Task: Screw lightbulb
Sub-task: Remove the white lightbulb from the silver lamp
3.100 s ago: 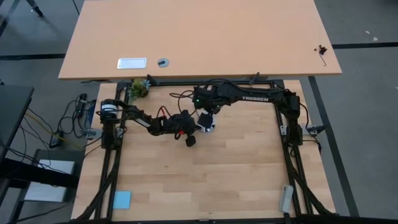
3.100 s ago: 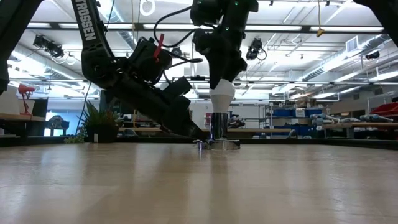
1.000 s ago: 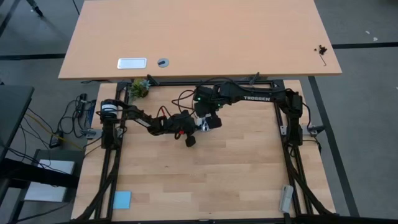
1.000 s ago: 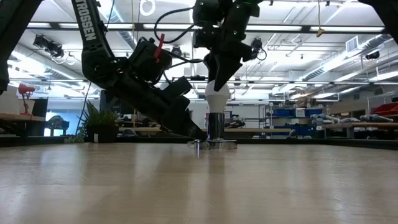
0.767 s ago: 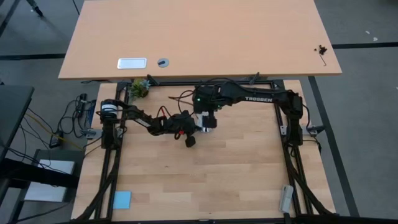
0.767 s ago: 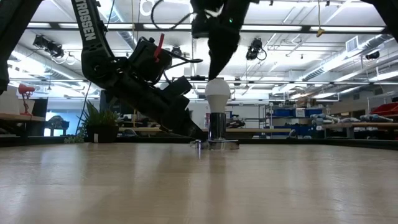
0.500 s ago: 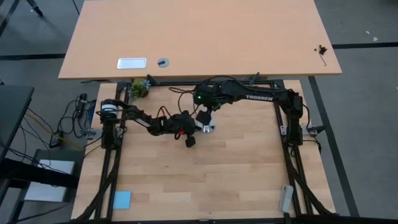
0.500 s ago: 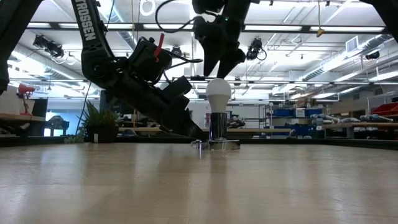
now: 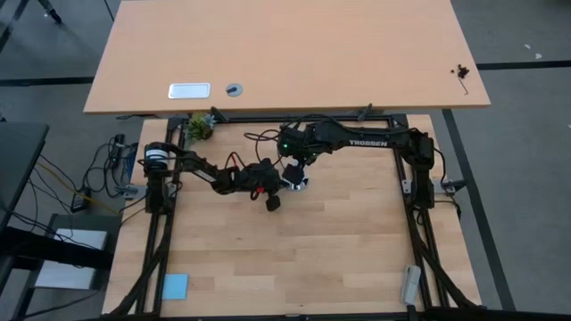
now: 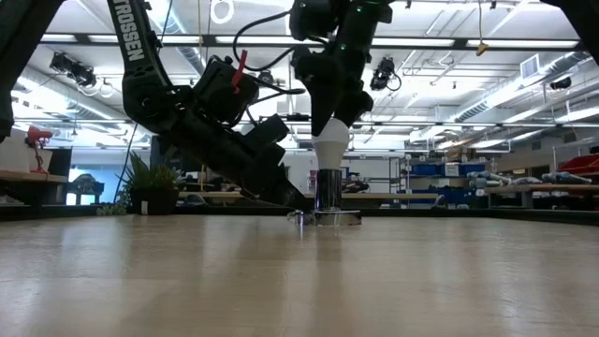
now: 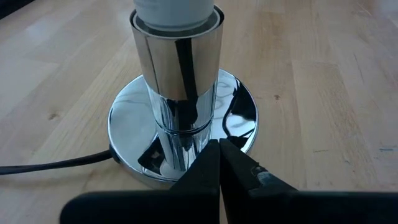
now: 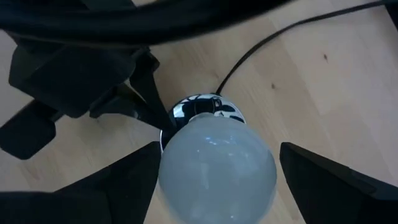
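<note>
Two matte black jointed robot arms, white TROSSEN lettering on the right arm (image 9: 357,138), small green light near its wrist, red clip and looping black cables on the left arm (image 9: 219,174)

Frosted white lightbulb (image 12: 217,160), mirror-chrome socket (image 11: 180,106), pale wood-grain table (image 9: 339,241).

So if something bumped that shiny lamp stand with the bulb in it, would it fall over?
Probably not easily: the chrome socket stand has a wide flat base on the wood, and the shut left gripper presses on that base. The lightbulb on top makes it somewhat top-heavy. The polished metal likely slides rather than tips.
</note>
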Action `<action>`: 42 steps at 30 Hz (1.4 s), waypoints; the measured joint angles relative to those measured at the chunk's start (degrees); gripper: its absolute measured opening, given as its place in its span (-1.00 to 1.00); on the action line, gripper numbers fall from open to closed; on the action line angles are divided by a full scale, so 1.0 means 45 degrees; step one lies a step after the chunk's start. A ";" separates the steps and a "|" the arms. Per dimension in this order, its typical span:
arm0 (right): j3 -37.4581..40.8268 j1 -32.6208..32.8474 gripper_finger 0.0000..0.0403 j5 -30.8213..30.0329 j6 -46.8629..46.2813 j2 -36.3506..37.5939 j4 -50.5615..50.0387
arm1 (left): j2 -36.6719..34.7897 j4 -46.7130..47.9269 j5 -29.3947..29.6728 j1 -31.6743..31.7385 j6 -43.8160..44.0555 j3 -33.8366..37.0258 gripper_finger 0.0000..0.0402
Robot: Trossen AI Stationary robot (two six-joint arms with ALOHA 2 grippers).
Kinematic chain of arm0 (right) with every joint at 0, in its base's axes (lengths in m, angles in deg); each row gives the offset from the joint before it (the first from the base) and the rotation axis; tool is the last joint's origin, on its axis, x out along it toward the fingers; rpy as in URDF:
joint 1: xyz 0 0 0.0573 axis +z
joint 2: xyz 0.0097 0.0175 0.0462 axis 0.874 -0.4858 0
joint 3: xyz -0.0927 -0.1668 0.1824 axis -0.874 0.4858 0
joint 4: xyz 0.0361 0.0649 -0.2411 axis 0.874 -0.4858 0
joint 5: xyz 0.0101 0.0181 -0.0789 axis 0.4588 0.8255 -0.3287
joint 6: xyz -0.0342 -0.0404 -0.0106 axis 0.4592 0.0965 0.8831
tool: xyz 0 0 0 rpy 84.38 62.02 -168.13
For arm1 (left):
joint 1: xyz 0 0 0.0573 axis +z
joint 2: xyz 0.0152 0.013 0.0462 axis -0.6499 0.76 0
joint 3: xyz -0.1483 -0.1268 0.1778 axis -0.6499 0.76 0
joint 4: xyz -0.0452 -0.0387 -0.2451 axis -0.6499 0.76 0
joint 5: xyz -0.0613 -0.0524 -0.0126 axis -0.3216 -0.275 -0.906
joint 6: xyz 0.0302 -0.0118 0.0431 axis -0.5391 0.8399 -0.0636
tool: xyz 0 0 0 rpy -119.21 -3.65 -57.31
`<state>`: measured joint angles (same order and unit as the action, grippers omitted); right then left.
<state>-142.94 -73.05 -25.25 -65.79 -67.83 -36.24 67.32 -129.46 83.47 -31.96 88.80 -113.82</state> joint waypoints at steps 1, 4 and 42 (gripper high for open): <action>0.0000 0.0000 0.64 0.0005 0.0070 0.0000 0.0001 | 0.0000 0.0000 0.0000 0.0002 0.0000 0.0000 -0.98; 0.0000 -0.0033 0.56 0.0035 0.0709 0.0000 0.0003 | 0.0000 0.0000 0.0011 0.0005 0.0000 -0.0004 -0.98; -0.1067 0.0502 0.71 -0.0693 -0.1171 0.0011 -0.0883 | 0.0000 0.0002 0.0039 0.0010 0.0003 -0.0005 -0.98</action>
<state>-147.74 -70.79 -28.37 -71.06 -67.79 -40.22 67.32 -129.45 83.64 -31.91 88.81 -113.84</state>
